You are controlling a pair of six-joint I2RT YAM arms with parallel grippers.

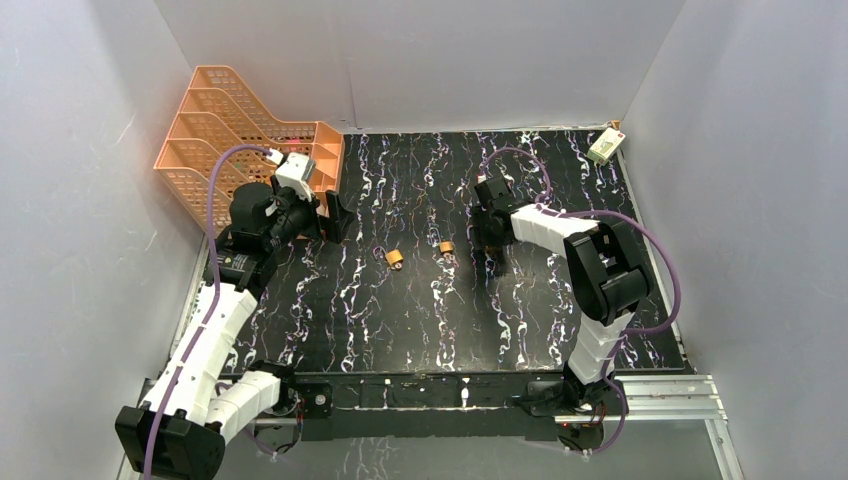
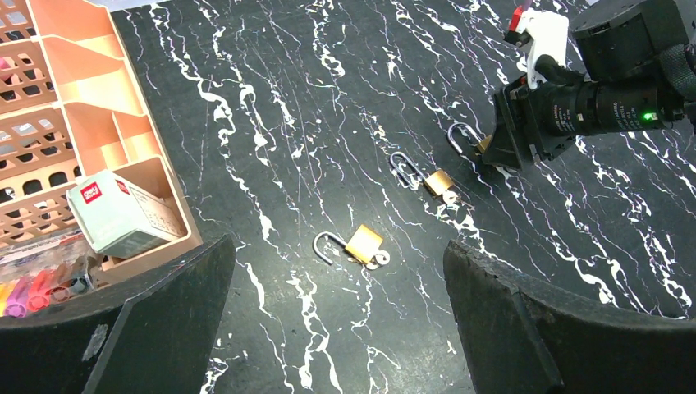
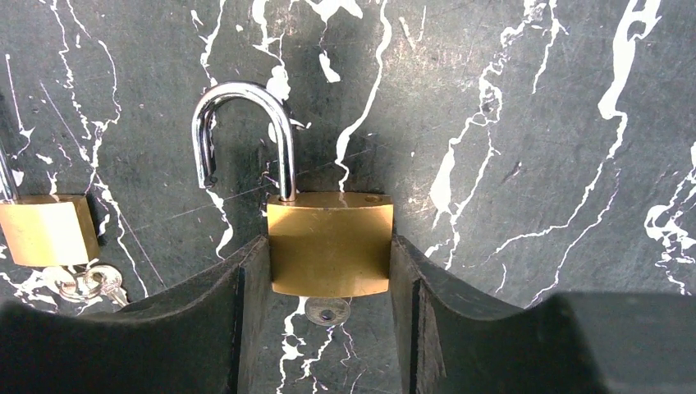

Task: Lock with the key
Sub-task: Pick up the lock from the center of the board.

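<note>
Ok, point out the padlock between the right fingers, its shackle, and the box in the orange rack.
padlock [image 3: 328,246], right wrist view, brass body.
shackle [image 3: 243,89], right wrist view, top of the arch.
box [image 2: 123,215], left wrist view, its pale face.

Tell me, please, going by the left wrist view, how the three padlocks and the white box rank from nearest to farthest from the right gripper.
1. far padlock: between the right gripper jaws.
2. middle padlock: just left of it.
3. near padlock: lower, mid-table.
4. white box: in the orange rack, far left.
</note>
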